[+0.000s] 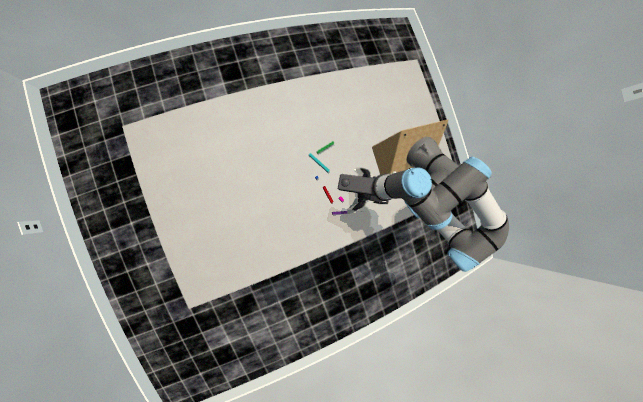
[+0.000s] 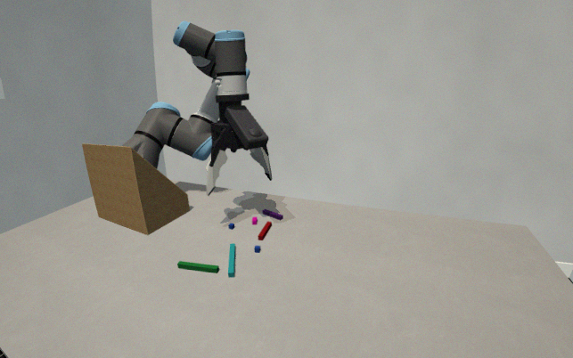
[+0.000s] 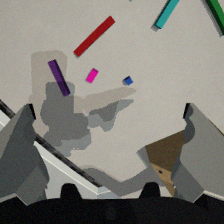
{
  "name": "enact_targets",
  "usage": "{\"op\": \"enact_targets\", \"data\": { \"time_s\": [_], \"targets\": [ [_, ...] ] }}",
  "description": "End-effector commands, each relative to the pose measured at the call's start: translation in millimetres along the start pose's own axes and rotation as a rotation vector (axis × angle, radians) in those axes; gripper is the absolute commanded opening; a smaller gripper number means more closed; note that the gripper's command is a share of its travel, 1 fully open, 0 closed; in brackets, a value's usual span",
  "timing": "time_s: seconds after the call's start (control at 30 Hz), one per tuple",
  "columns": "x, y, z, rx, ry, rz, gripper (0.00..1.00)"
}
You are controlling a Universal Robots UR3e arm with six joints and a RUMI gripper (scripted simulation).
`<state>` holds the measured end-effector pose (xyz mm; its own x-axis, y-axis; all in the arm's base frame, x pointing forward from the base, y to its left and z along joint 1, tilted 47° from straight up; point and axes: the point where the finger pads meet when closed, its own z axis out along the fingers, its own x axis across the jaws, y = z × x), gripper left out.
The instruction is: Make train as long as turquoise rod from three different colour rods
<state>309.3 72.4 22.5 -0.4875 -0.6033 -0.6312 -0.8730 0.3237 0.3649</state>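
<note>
My gripper (image 1: 357, 190) (image 2: 240, 187) (image 3: 109, 104) is open and empty, high above the table. The turquoise rod (image 1: 319, 163) (image 2: 232, 260) (image 3: 167, 13) lies flat. The red rod (image 1: 328, 194) (image 2: 265, 231) (image 3: 94, 36), the small magenta rod (image 1: 341, 199) (image 2: 254, 220) (image 3: 92, 75) and the purple rod (image 1: 339, 213) (image 2: 273, 215) (image 3: 59, 78) lie apart, at different angles. One blue rod (image 2: 232, 226) (image 3: 128, 80) lies near the magenta one, hidden under the gripper in the top view. Another blue rod (image 1: 316, 177) (image 2: 257, 248) lies between red and turquoise. No rods touch.
The green rod (image 1: 325, 147) (image 2: 198, 267) (image 3: 217, 16) lies beside the turquoise rod, at an angle to it. A brown wedge-shaped block (image 1: 389, 154) (image 2: 118, 187) (image 3: 167, 152) stands at the arm's base. The gripper's shadow falls around the purple rod.
</note>
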Motion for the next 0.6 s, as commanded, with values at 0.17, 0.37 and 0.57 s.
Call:
{"op": "enact_targets", "data": {
  "time_s": [0.17,0.37,0.57],
  "targets": [
    [-9,-2,1.7,0.005,0.006,0.223,1.00],
    [-16,-2,4.4,0.005,0.005,0.363,1.00],
    [-22,-1,6.7,0.004,0.004,0.474,1.00]
  ]
}}
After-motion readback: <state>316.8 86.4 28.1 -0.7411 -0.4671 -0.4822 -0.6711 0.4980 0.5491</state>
